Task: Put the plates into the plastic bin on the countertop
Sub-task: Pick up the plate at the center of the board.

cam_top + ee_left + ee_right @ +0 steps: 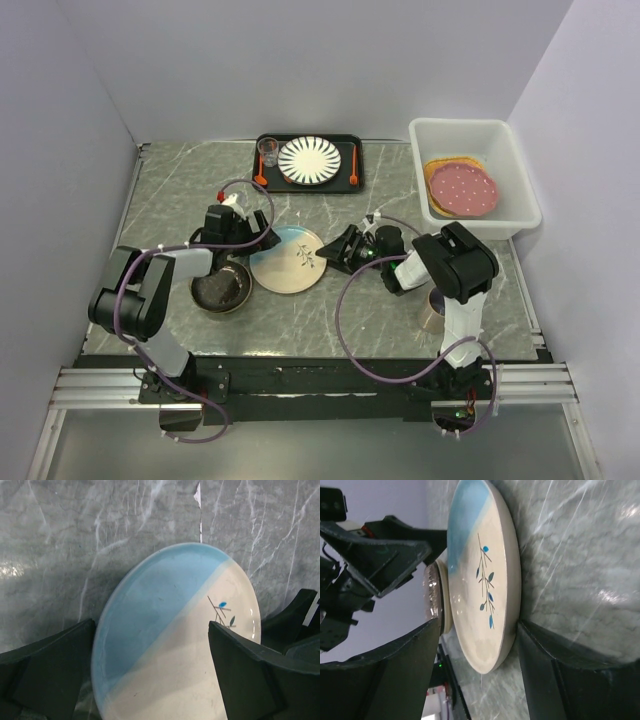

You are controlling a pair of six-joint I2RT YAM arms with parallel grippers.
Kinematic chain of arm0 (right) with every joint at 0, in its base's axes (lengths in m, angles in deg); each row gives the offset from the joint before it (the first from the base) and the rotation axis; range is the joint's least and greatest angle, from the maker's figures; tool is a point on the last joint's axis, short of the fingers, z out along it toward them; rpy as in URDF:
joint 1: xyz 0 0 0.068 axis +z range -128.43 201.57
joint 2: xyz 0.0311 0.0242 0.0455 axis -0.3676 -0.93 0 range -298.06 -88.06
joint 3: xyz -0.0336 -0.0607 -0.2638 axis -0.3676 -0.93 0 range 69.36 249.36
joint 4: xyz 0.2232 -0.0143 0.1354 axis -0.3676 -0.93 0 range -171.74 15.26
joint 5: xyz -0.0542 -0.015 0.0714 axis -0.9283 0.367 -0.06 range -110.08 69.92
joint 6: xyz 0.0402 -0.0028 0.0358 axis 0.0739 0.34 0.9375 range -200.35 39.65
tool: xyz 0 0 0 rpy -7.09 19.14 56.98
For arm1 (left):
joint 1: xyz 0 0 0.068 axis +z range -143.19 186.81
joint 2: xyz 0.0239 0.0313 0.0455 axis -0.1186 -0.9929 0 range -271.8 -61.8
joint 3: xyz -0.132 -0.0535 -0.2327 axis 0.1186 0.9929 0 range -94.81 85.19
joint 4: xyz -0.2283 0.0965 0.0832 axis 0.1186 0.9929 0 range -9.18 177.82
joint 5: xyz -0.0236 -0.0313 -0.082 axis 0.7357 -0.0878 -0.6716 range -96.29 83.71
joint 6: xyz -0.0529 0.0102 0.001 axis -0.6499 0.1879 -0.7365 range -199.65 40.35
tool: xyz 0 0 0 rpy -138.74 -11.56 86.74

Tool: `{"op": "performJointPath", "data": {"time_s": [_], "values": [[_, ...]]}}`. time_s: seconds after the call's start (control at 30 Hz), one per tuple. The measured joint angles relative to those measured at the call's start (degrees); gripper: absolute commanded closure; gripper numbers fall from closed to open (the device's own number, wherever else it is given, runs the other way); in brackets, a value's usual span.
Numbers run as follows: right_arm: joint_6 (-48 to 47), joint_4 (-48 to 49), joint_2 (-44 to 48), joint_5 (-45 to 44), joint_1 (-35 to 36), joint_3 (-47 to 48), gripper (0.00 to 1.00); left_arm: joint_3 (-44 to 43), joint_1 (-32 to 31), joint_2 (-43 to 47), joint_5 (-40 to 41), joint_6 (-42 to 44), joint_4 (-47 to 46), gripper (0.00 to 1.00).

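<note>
The pale blue-cream leaf-sprig plate (287,260) lies on the countertop (330,310), its left edge against a dark brown patterned dish (222,288). My left gripper (262,240) is open just over the plate's upper left rim; in the left wrist view the plate (170,630) fills the gap between the fingers (50,675). My right gripper (338,250) is open and straddles the plate's right rim (485,580), one finger (555,670) low against the counter by the underside, the other above. The plastic bin (510,150) at the back right holds a pink dotted plate (463,188) on a tan plate (437,170).
A flat black tray (345,150) at the back centre holds the striped white plate (308,160), a glass (268,152) and orange utensils. A tan vessel (434,310) sits by the right arm's base. Walls close off the left, back and right.
</note>
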Motion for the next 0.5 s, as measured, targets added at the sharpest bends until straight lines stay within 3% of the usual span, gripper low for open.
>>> {"op": "performJointPath", "data": {"time_s": [0.3,0.5], "values": [[3.6,1.7,-1.4,4.5,2.5,-0.2,0.34,-0.4,0.4,-1.2,0.0,0.0,-2.0,0.01],[6.2,4.0,-3.5,6.4,4.0,-0.2,0.43,-0.4,0.2,-1.2,-1.3,-0.2,-2.0,0.01]]}}
